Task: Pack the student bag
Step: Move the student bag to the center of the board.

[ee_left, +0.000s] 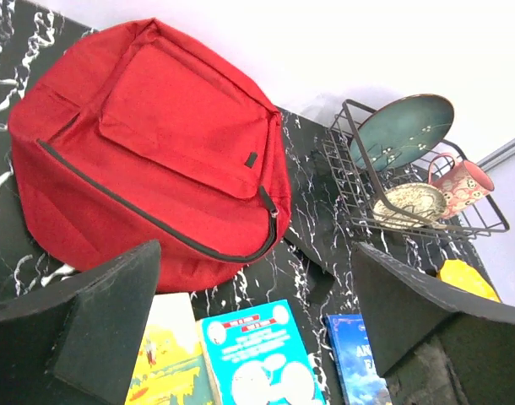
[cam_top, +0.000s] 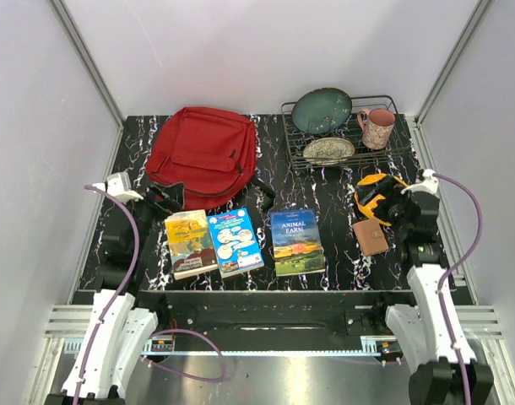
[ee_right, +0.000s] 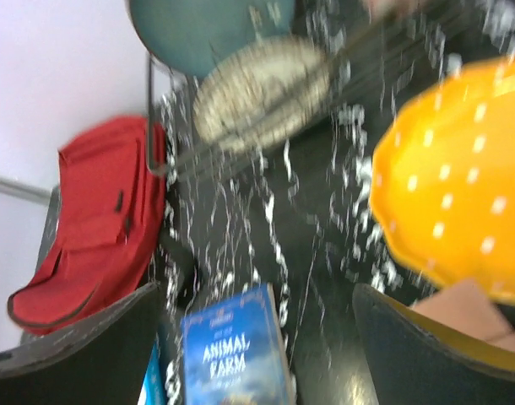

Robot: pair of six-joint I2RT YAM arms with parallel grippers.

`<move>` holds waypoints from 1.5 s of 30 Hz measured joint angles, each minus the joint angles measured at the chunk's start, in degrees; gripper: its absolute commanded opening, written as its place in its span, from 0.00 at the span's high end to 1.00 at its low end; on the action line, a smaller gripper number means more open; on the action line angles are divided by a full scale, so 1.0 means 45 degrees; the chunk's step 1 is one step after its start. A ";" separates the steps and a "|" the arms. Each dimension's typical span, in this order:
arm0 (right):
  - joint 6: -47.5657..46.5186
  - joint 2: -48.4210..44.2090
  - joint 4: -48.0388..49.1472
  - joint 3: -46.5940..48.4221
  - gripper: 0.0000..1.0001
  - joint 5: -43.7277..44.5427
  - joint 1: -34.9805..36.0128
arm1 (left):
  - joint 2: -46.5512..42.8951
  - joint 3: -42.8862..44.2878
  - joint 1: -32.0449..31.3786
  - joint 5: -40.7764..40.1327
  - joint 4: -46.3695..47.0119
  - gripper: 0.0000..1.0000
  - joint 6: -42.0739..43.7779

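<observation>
While left fingers [ee_left: 97,329] gape empty, right fingers [ee_right: 426,354] likewise.

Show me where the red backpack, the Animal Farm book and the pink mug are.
red backpack [cam_top: 203,154], top external view, on its front pocket
Animal Farm book [cam_top: 296,242], top external view, middle of its cover
pink mug [cam_top: 377,128], top external view, on its outer wall
</observation>
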 measured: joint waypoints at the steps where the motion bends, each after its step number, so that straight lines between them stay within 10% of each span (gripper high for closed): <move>1: 0.0316 0.0413 -0.0690 0.0121 0.00 -0.0403 0.0000 | -0.0282 0.0000 0.0000 -0.0024 -0.0359 0.01 -0.0272; 5: 0.1977 0.1817 -0.2273 0.0661 0.00 -0.2331 0.0000 | -0.0418 0.0092 0.0000 0.0029 -0.2424 0.01 -0.1005; 10: 0.4575 0.1860 0.0792 -0.0962 0.00 -0.5197 0.0384 | -0.0126 0.0087 0.0000 0.1219 -0.3230 0.01 -0.1826; 20: 0.1773 0.5532 -0.2195 0.3366 0.00 -0.4770 0.2968 | 0.2943 -0.0223 0.0005 0.2288 -0.2069 0.01 -0.3177; 40: 0.1817 0.7252 -0.2361 0.2603 0.00 -0.4575 0.4643 | 1.1147 0.3963 0.0131 0.0515 -0.1535 0.01 -0.3376; 45: 0.1841 0.7252 -0.2356 0.2603 0.00 -0.4561 0.4643 | 1.1696 0.3963 0.0180 0.0214 -0.1705 0.26 -0.3177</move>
